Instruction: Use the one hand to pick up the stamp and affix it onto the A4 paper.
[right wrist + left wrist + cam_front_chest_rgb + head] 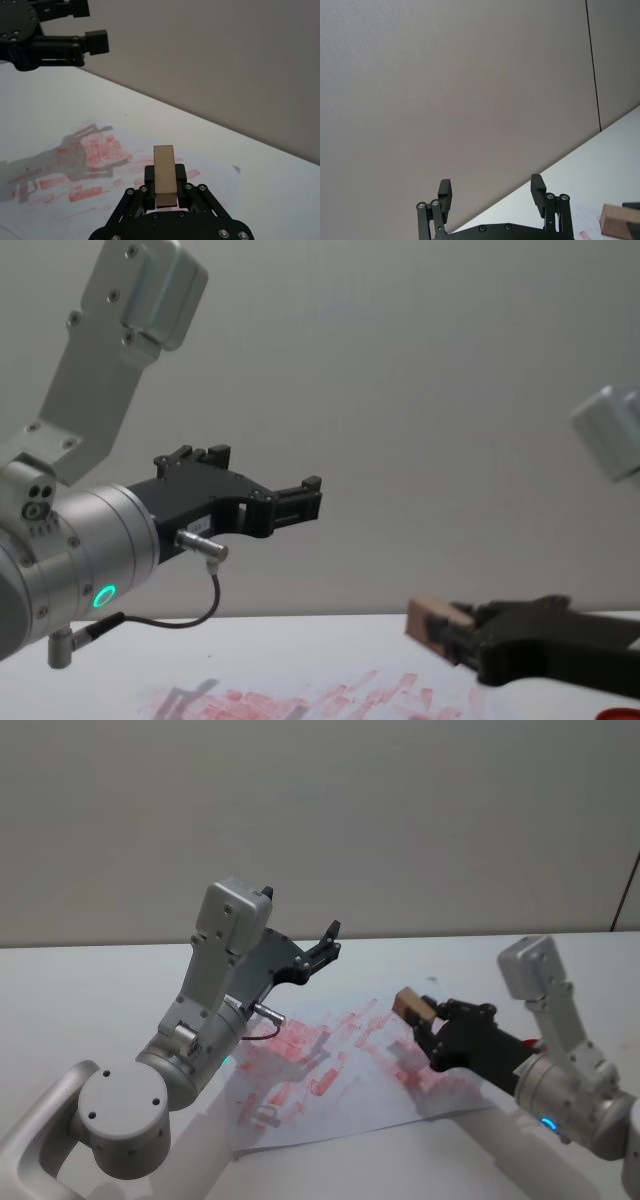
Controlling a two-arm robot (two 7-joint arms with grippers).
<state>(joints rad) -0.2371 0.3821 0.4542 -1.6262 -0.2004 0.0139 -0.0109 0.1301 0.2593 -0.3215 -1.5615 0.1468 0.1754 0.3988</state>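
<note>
Black two-fingered right gripper (430, 1017), clamped on the small tan wooden stamp (164, 167), hangs over the red-smudged white A4 paper (340, 1115); lower squarely, press flat. Left gripper (491, 192) raised, fingers apart.

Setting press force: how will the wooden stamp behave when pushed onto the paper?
Stamp looks like a solid wood block, so probably rigid and light. Right tool pinches it near one end, so it might pivot under off-axis pressing. Left tool idles raised, open.
</note>
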